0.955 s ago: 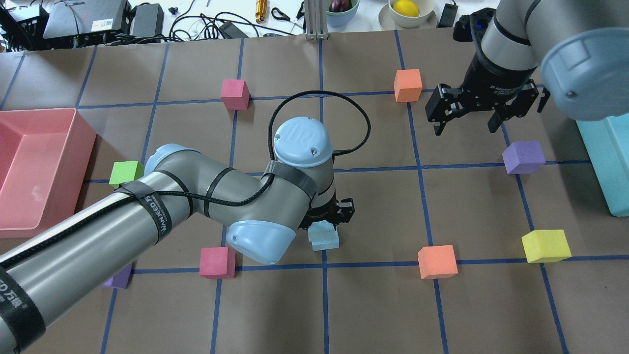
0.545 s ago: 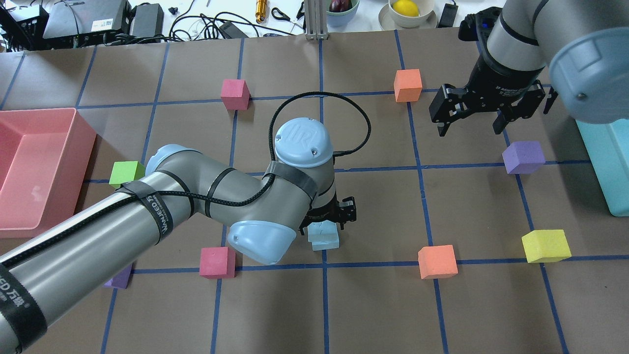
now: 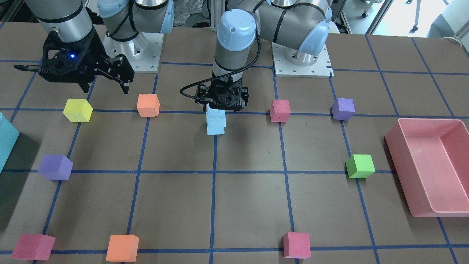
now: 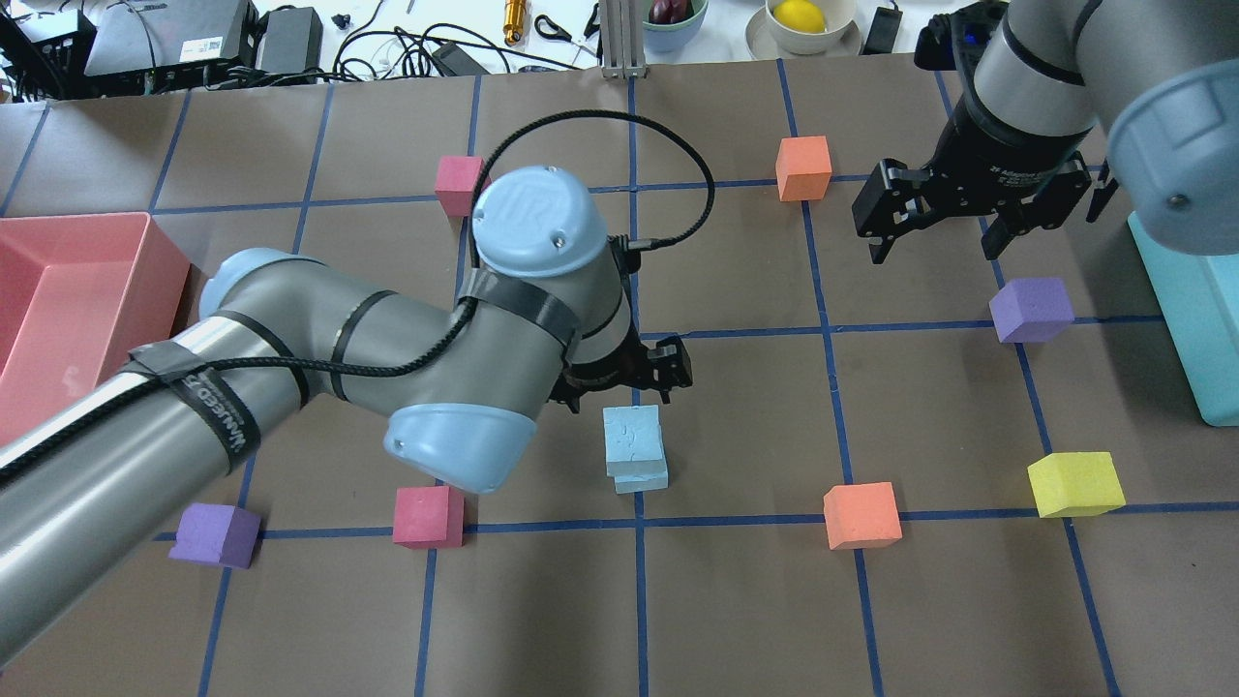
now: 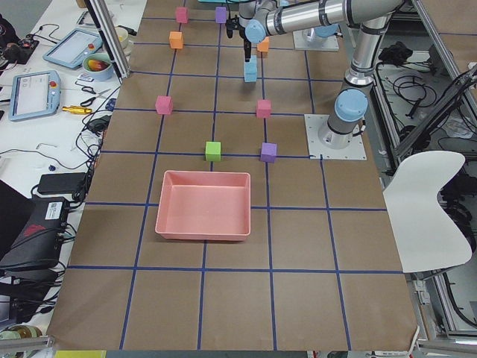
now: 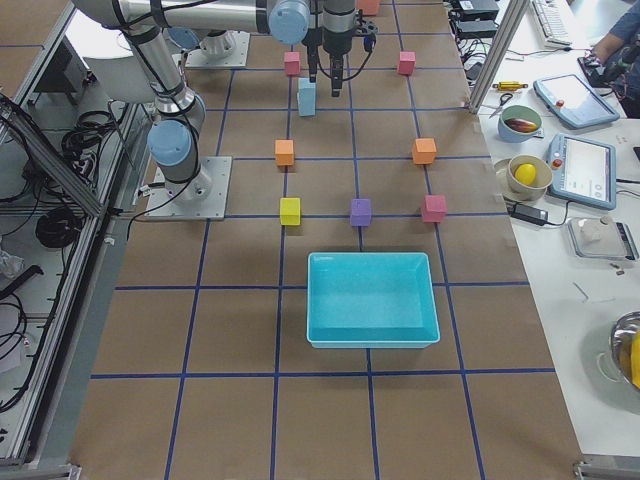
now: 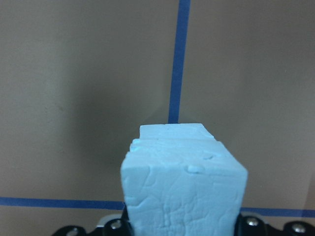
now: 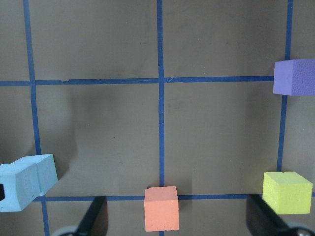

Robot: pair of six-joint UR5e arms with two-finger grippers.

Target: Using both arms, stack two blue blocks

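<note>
**Front-facing view.** The upper block (image 3: 215, 116) is resting on the lower block (image 3: 215, 129), slightly offset. The stack is standing near the middle of the table (image 3: 256, 205), somewhat closer to the robot-side edge. The left claw (image 3: 223, 106) is hovering directly over the stack, released and gripping nothing. The right claw (image 3: 106, 87) is hanging over the right half of the table, spread wide and empty, well apart from the stack.

**Overhead view.** The two blocks are showing as one pale column beside a tape crossing. The left claw is sitting just beyond the stack, and neither finger is touching a block. The right claw is pointing down with both fingers splayed.

**Left-end view.** The stack is appearing small and upright below the near arm's wrist.

**Right-end view.** The far arm's claw is standing above the stack with its fingers apart.

**Left wrist view.** The upper block is filling the lower centre. The lower block's edge is showing just past it.

**Right wrist view.** The stack is lying at the left border. An orange cube (image 8: 161, 207), a yellow cube (image 8: 287, 192) and a purple cube (image 8: 294, 76) are sitting apart on the table. The right claw's fingers are showing at the bottom, far apart and holding nothing.
</note>
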